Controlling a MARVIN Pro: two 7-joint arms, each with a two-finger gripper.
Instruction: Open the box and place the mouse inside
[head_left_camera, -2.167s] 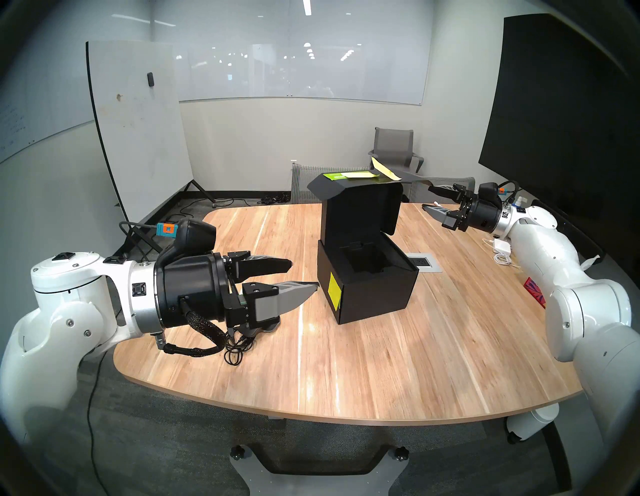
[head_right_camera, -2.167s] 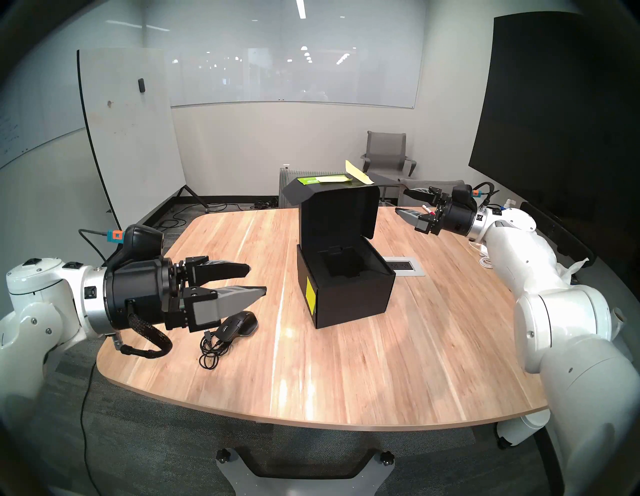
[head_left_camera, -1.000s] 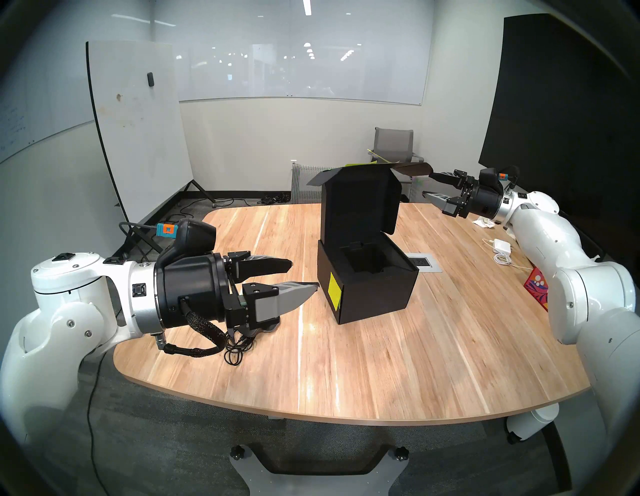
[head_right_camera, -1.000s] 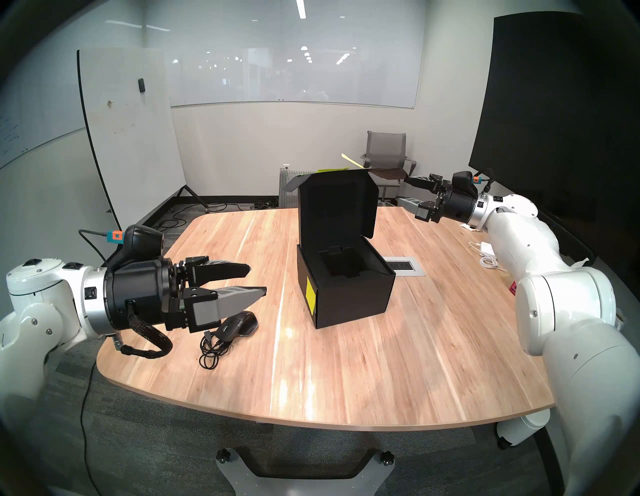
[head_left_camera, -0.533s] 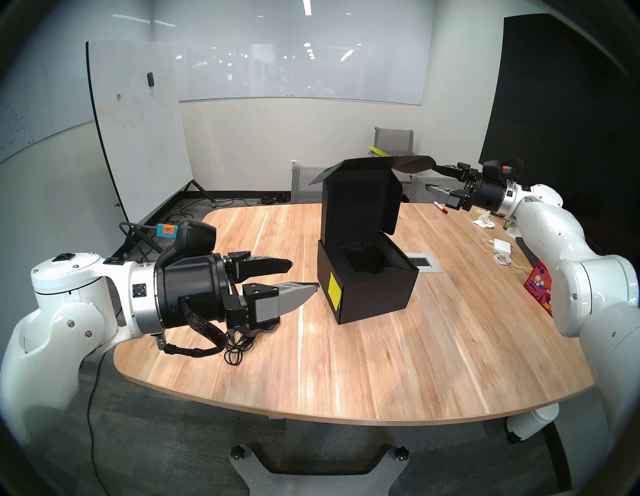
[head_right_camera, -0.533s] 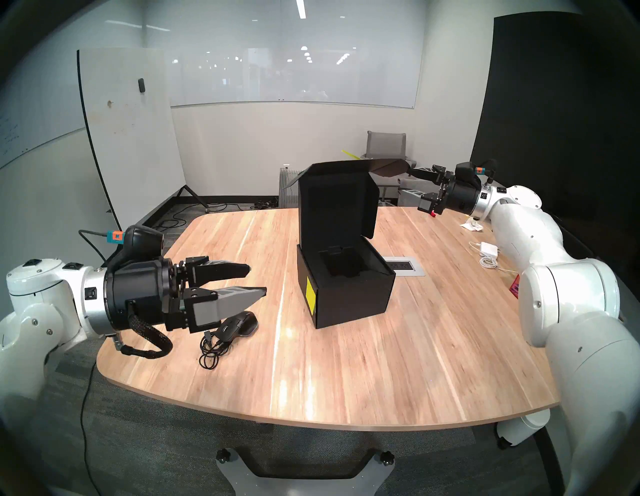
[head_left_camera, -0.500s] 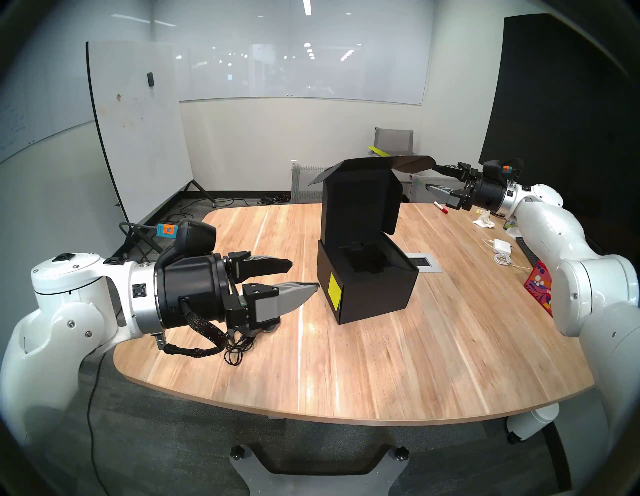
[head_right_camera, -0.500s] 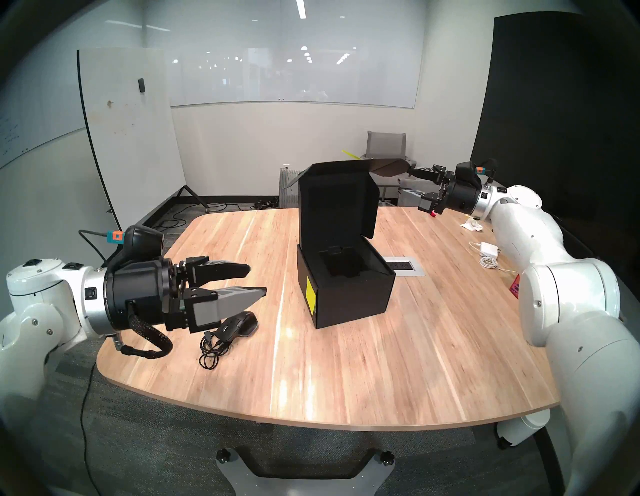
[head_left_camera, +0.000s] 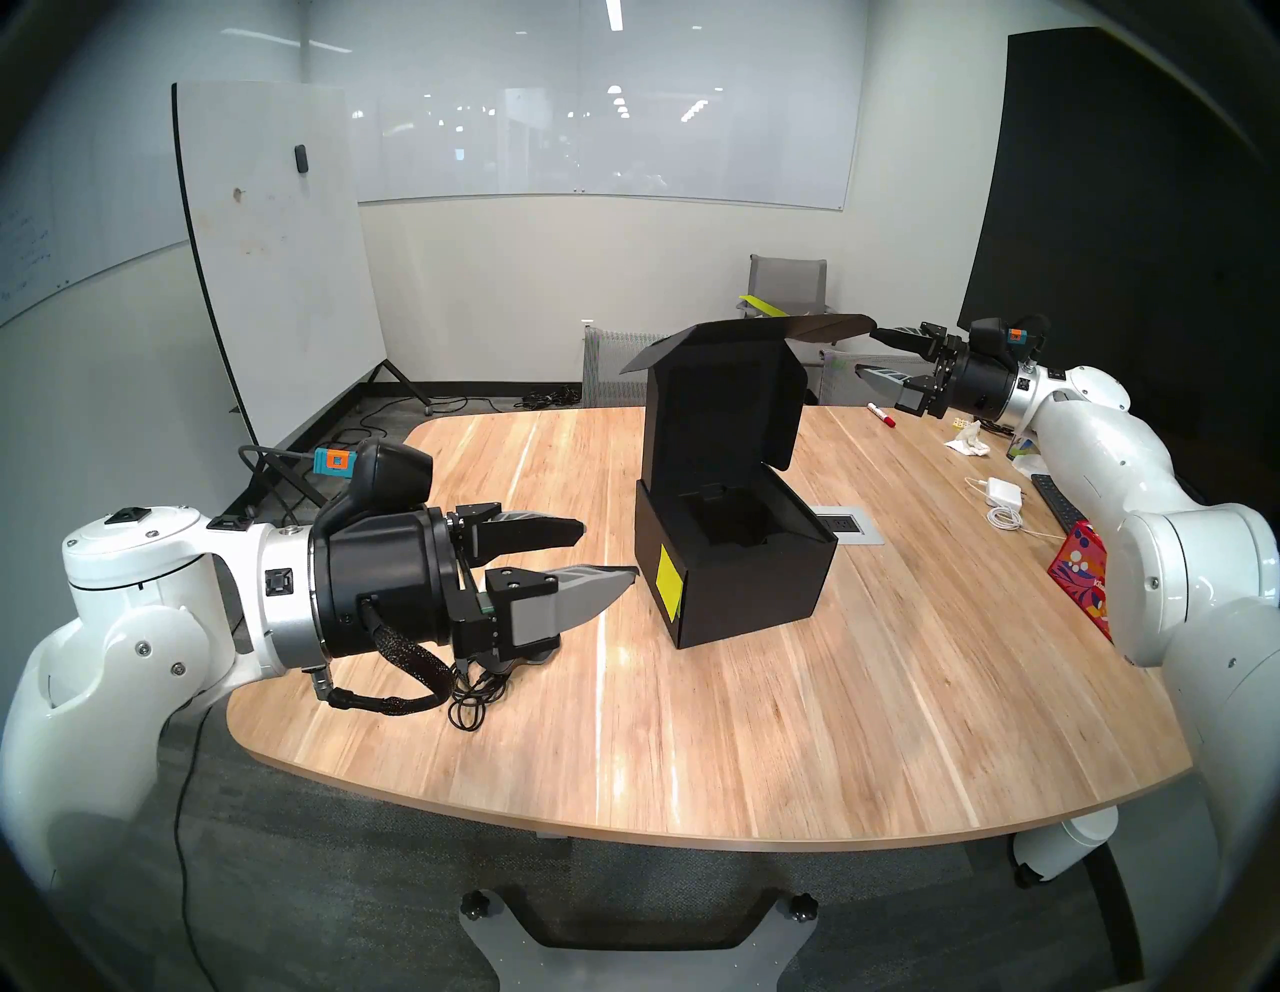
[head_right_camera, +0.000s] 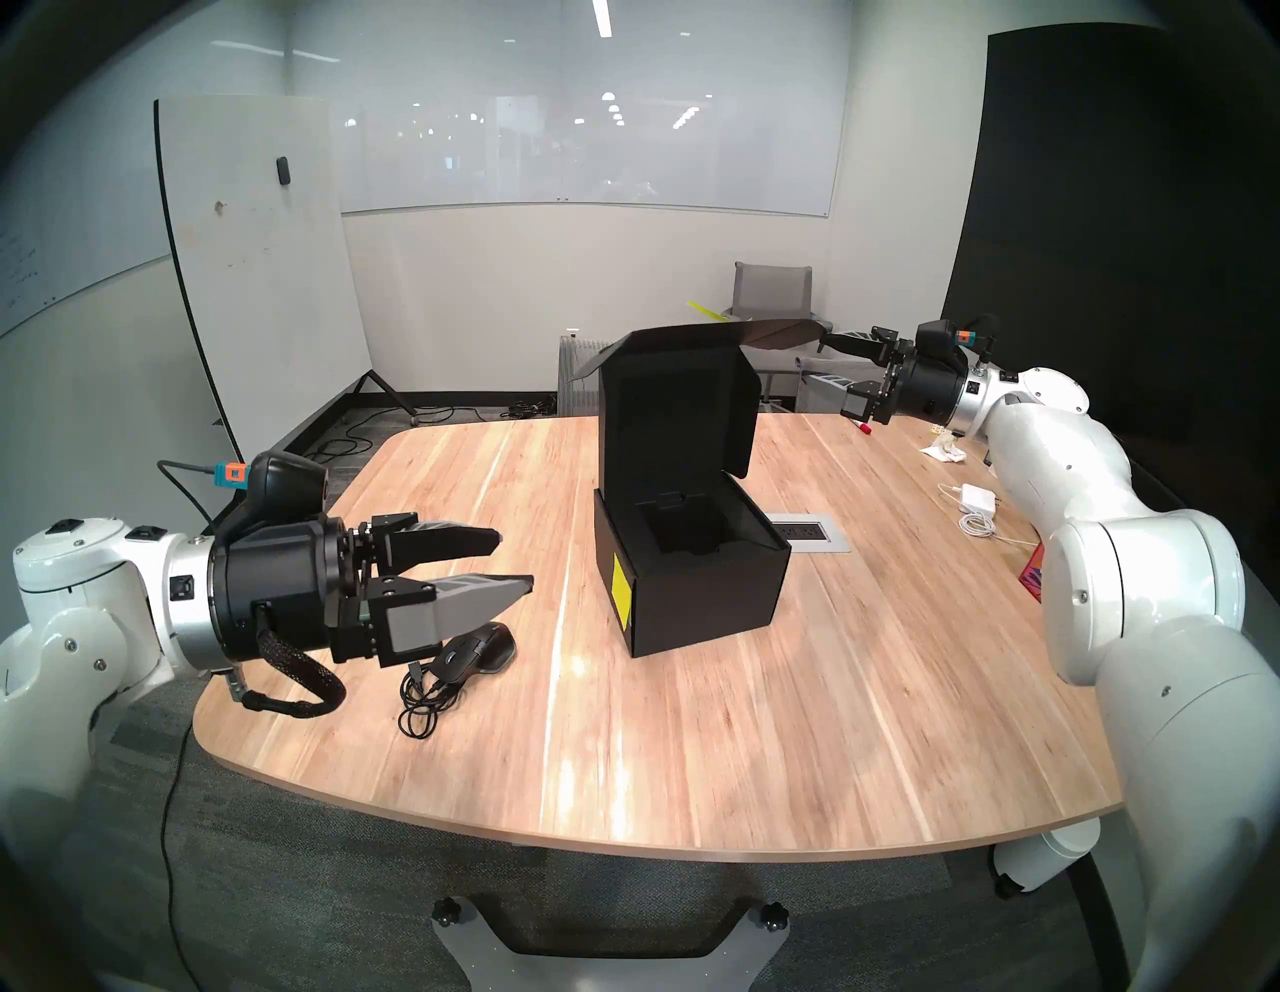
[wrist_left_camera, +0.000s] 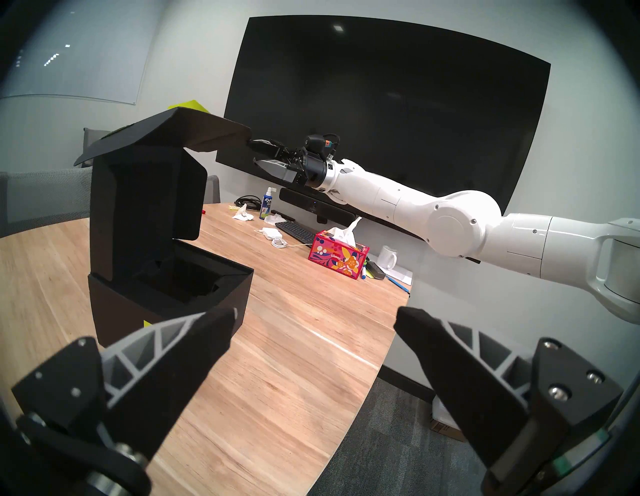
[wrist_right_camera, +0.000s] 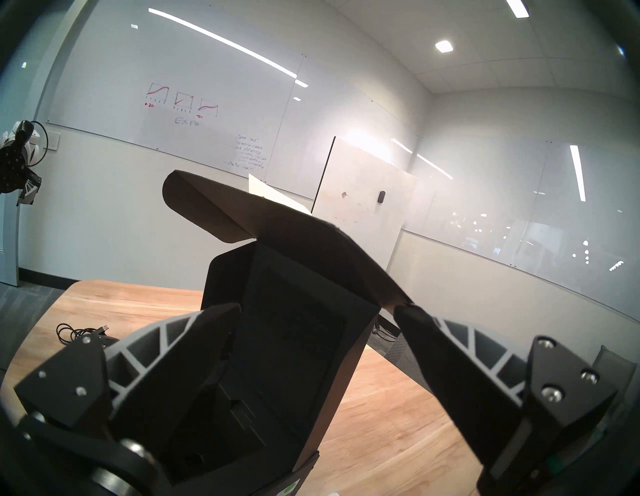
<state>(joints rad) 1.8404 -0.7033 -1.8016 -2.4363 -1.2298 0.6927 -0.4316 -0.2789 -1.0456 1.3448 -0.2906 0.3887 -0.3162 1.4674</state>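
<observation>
In the head's left-eye view the left gripper hides most of the mouse, which lies on the table beside its coiled cable (clearer from the other eye). The tissue box reads "Kleenex", probably; whiteboard writing reads "EXPO". Both grippers stand wide open and empty. The right gripper has its upper fingertip touching the raised lid flap of the open box.

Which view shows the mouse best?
Head stereo right: the mouse lies exposed beside its coiled cable. In head stereo left the left end effector mostly hides it; right wrist shows mainly cable; left wrist, nothing.
</observation>
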